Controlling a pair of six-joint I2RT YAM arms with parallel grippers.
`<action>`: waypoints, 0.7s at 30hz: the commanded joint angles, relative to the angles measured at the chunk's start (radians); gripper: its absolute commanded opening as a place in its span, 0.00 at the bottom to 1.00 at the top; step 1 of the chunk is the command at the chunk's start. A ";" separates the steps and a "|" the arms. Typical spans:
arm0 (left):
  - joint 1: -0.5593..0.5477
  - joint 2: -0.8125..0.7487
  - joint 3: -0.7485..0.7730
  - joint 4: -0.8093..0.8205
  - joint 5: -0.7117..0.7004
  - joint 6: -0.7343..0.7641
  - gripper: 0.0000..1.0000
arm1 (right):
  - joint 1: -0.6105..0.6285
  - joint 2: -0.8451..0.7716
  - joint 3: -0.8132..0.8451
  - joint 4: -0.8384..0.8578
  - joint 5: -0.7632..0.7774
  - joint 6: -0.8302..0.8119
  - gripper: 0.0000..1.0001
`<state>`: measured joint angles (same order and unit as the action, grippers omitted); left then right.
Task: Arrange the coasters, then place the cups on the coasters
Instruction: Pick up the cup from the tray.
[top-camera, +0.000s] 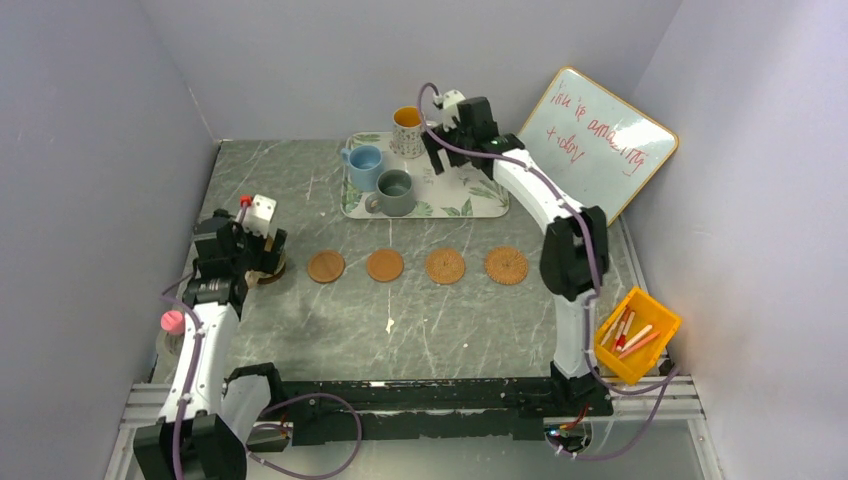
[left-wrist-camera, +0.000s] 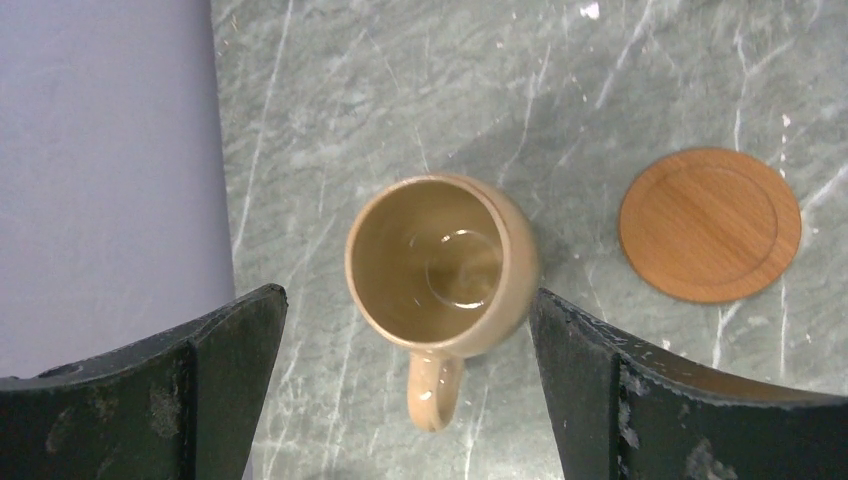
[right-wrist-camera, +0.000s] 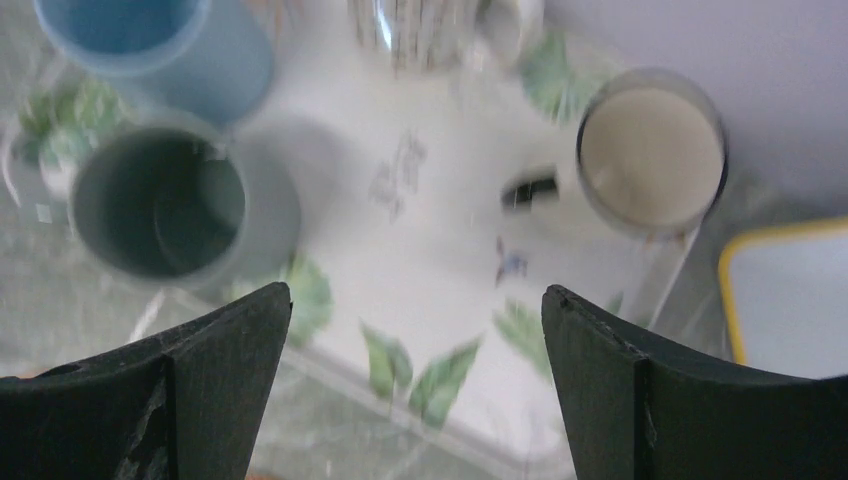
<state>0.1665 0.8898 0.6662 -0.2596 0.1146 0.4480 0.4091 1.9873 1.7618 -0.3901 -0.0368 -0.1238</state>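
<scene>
The open left end effector (left-wrist-camera: 408, 300) hovers above the tan glazed mug (left-wrist-camera: 440, 265) on the table (left-wrist-camera: 600, 80), with the mug's handle at 6 o'clock; a careless descent could snag that handle. The open right end effector (right-wrist-camera: 415, 292) hovers over the leaf-print tray (right-wrist-camera: 430, 250), with the white dark-rimmed mug (right-wrist-camera: 650, 150) at 1 o'clock.

This looks like a robotics lab test cell. A left arm (top-camera: 200, 340) and a right arm (top-camera: 560, 240) are bolted to a black rail (top-camera: 450, 395) on aluminium framing (top-camera: 145, 400) along the bottom of the overhead view, trailing purple cables (top-camera: 186, 385). Plain pale panels (top-camera: 100, 120) box in the marble-patterned table (top-camera: 450, 330). A whiteboard (top-camera: 595, 140) with red handwriting leans at upper right. Below it, at the right edge, sits a yellow bin (top-camera: 625, 372) of markers (top-camera: 625, 330).
</scene>
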 joint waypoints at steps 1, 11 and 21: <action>-0.004 -0.054 -0.064 0.047 0.007 -0.038 0.96 | -0.003 0.216 0.420 -0.146 -0.012 -0.027 1.00; -0.004 -0.120 -0.133 0.119 0.021 -0.053 0.96 | -0.006 0.475 0.731 -0.110 0.141 0.051 1.00; -0.003 -0.144 -0.146 0.128 0.021 -0.054 0.96 | -0.034 0.443 0.547 -0.060 0.446 0.167 1.00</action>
<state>0.1665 0.7586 0.5274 -0.1741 0.1276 0.4152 0.3927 2.4474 2.2772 -0.4740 0.2390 -0.0296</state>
